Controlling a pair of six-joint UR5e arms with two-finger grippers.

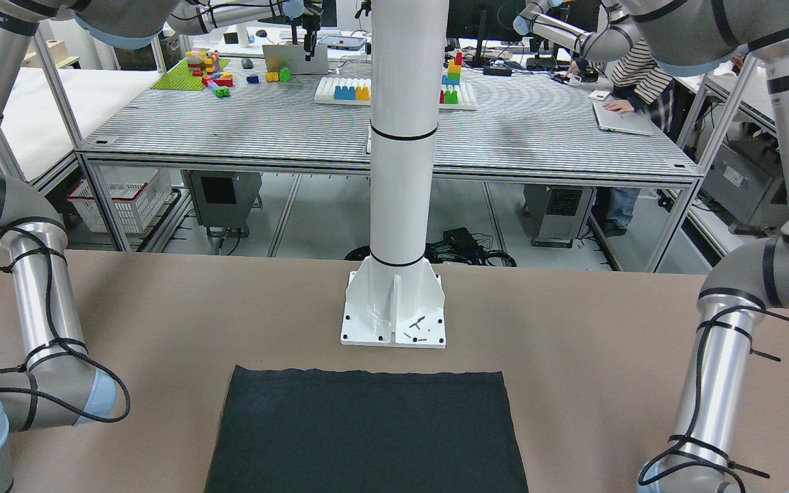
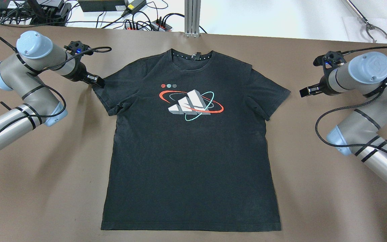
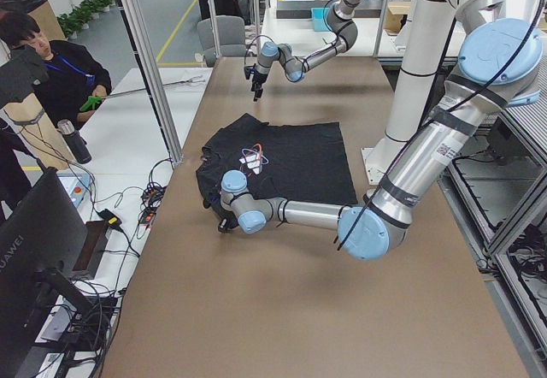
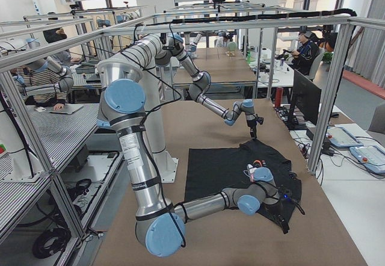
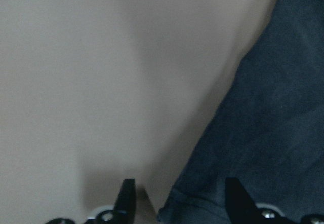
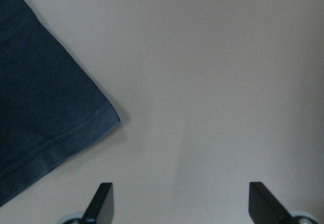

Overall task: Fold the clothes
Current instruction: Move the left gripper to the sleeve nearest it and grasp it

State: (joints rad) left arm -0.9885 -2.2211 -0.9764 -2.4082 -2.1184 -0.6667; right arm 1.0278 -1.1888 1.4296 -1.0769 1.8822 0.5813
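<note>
A black T-shirt (image 2: 190, 151) with a red, white and teal print on the chest lies flat and face up on the brown table; its hem end shows in the front-facing view (image 1: 367, 431). My left gripper (image 2: 96, 81) is low at the shirt's left sleeve. In the left wrist view it (image 5: 179, 198) is open, with the sleeve hem (image 5: 202, 209) between its fingers. My right gripper (image 2: 306, 91) is open and empty, a little off the right sleeve tip (image 2: 286, 92). In the right wrist view it (image 6: 179, 203) is over bare table, with the sleeve (image 6: 45, 107) at upper left.
The white pillar's base plate (image 1: 394, 308) stands just behind the shirt's hem. Cables and power strips (image 2: 139, 20) and an aluminium post (image 2: 192, 16) line the table's far edge. A person (image 3: 60, 70) sits at the operators' side.
</note>
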